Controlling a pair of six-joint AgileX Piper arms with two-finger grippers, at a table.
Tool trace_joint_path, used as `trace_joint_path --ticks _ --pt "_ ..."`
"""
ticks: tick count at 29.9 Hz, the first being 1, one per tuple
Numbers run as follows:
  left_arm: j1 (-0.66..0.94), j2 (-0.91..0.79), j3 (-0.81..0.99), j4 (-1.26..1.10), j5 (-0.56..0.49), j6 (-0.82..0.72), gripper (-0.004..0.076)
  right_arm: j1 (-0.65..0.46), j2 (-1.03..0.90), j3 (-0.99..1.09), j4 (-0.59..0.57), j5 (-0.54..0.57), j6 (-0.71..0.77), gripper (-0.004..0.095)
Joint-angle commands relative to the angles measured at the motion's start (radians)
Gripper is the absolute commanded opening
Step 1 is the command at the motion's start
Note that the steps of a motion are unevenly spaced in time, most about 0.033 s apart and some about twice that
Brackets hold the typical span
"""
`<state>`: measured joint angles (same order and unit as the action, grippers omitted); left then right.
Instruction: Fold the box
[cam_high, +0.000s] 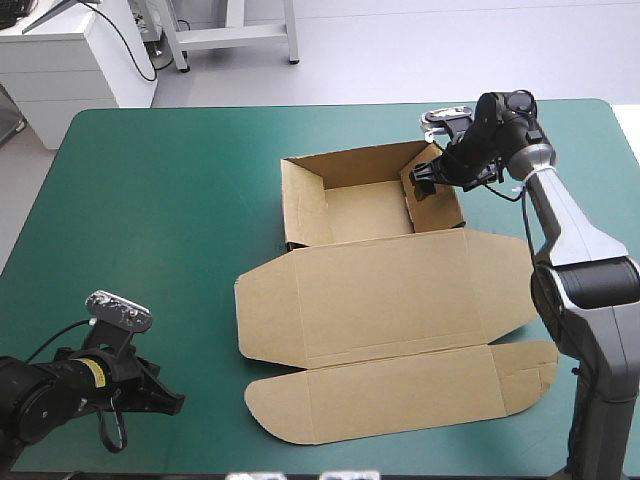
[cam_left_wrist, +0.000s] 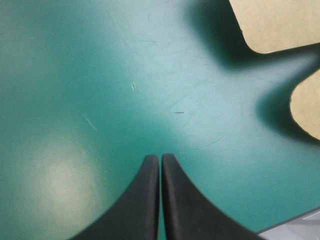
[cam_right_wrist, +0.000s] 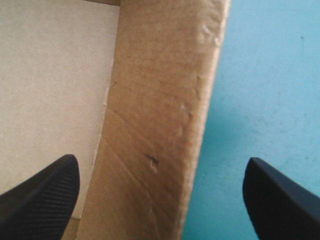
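Risk first: the brown cardboard box (cam_high: 380, 290) is lying unpinned on the teal-green worktop (cam_high: 150, 200), right of centre, with its tray part toward the far edge. The right pincer (cam_high: 428, 180) is hanging wide open astride the tray's right wall (cam_right_wrist: 160, 115), one black finger inside and one outside, gripping nothing. If it's pushing sideways while clamping, I'd expect the wall to crease or untuck, or the whole tray to skid. The left pincer (cam_left_wrist: 160, 165) is sitting shut and empty near the near-left corner, well apart, so it's bracing nothing. The tray is opening upward, long side running left-right. The flat lid (cam_high: 390, 290) is stretching nearward, so the whole sheet is running far-to-near, slightly skewed.
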<state>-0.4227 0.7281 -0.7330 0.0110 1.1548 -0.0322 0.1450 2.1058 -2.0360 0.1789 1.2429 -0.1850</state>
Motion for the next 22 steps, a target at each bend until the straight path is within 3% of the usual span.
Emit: trace_joint_path --ticks 1,6,9,22 --pt "-0.002 -0.004 -0.024 0.011 -0.041 -0.027 -0.0008 -0.001 -0.031 -0.023 0.014 0.002 0.0 0.0621" --pt "-0.002 -0.004 -0.024 0.013 -0.041 -0.027 -0.0008 -0.001 -0.008 -0.023 0.014 0.002 0.001 0.0169" --pt "-0.002 -0.004 -0.024 0.013 -0.039 -0.027 -0.0008 -0.001 -0.008 -0.03 0.007 0.002 -0.009 -0.0012" --pt "-0.002 -0.004 -0.024 0.021 -0.035 -0.027 -0.0008 -0.061 -0.012 -0.152 -0.095 0.002 -0.004 -0.0021"
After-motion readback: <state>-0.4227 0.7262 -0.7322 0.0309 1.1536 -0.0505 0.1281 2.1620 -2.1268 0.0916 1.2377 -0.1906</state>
